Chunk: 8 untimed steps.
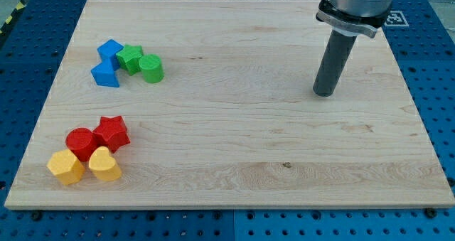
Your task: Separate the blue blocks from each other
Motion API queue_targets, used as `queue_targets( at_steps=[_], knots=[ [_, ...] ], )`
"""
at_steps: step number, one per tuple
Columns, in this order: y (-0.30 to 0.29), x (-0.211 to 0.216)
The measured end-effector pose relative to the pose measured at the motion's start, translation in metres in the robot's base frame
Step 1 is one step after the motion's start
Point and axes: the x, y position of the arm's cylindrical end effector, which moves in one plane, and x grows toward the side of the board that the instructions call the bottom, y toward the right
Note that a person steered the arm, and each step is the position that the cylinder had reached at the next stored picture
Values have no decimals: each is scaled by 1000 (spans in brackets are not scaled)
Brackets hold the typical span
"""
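Blue blocks sit at the board's upper left: an upper blue block (109, 50) touching a lower blue block (105, 75), with a green star block (130, 58) and green cylinder (151, 68) pressed against their right side. Below lie a yellow hexagonal block (65, 167), red cylinder (81, 143), yellow heart block (104, 164) and red star block (111, 133). Far right, my tip (324, 93) rests on bare wooden board (234, 141), well apart from everything, carrying nothing; I have no jaws to open. I judge I should approach the seam between the blues and wedge through slowly, sparing the greens. No readable writing shows.
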Motion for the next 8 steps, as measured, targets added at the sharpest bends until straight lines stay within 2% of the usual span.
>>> queue_targets(
  at_steps=[3,4,6,7,8],
  knots=[
    [-1,2],
    [-58,11],
    [-240,31],
    [-292,35],
    [-314,27]
  ],
)
